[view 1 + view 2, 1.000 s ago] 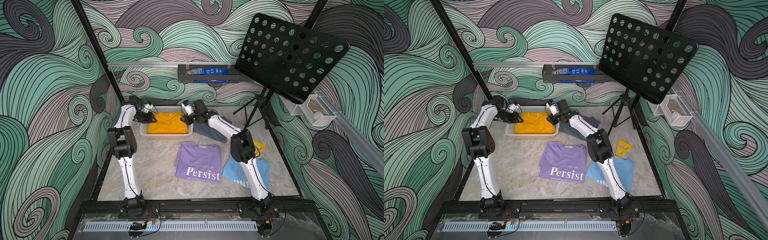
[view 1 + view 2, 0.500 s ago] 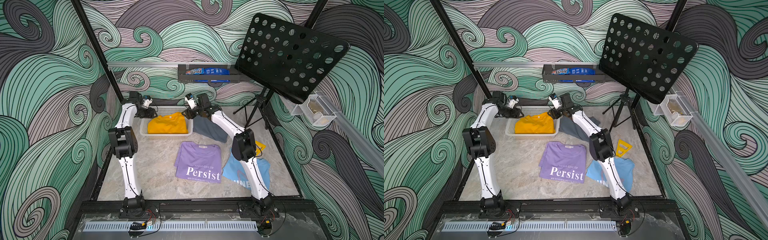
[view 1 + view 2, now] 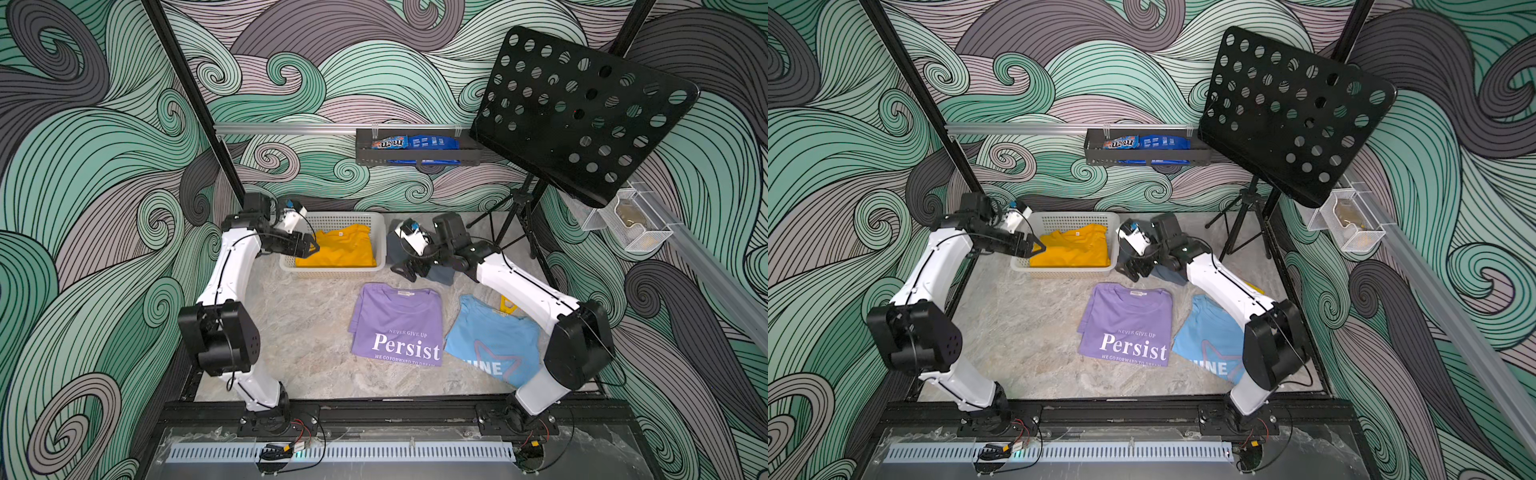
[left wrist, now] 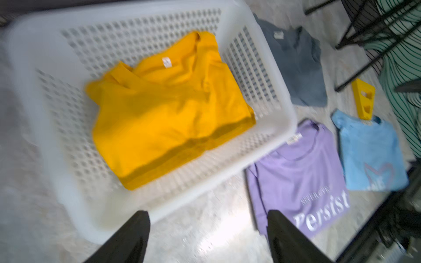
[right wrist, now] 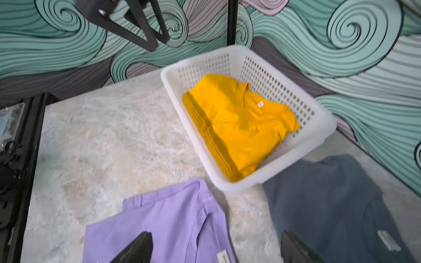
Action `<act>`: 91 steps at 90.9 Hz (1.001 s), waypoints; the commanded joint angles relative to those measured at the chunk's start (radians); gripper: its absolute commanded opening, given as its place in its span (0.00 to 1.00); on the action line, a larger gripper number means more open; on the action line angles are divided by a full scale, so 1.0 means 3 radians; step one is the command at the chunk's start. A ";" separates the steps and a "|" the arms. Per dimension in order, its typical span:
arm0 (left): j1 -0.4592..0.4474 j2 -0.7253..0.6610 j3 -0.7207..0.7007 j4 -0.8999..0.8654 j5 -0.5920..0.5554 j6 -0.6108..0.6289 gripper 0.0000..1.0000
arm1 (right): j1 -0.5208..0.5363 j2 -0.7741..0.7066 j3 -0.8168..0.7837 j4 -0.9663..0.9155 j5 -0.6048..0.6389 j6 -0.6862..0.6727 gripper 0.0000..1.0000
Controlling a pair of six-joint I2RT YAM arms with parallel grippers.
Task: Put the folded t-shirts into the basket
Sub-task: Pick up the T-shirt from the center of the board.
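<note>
Mustard yellow folded cloth tee (image 3: 338, 249) is sitting inside the white perforated plastic basket (image 3: 332, 272), upper centre of a top view. Lilac "Persist" tee (image 3: 399, 324), light blue star tee (image 3: 490, 336) and dark grey tee (image 4: 298, 66) are being left on the marble worktop (image 3: 299, 332). Left claw (image 3: 312, 246) and right claw (image 3: 409, 272) are being held spread and empty. Tees are judged soft, light and floppy, so opposite folded edges are being favoured for the grip. Versus a second ago, both claws are being drawn off the yellow tee, the right one out over the grey tee.
</note>
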 commanded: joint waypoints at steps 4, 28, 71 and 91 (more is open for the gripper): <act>-0.0300 -0.0451 -0.0766 -0.0028 0.0203 0.0445 0.88 | -0.0189 -0.0233 -0.0603 0.0022 0.0234 -0.0241 0.93; -0.1602 -0.0625 -0.1435 0.0470 -0.0640 0.0962 0.81 | -0.0440 -0.0117 -0.0981 0.0160 0.0349 -0.0251 0.92; -0.2887 0.0456 -0.1470 0.0008 -0.1415 0.1255 0.67 | -0.0924 -0.0130 -0.1030 -0.0093 0.0389 -0.0251 0.90; -0.3051 0.0014 -0.1552 -0.0221 -0.1043 0.1113 0.73 | -0.0712 -0.0269 -0.1187 -0.0100 0.0450 -0.0428 0.90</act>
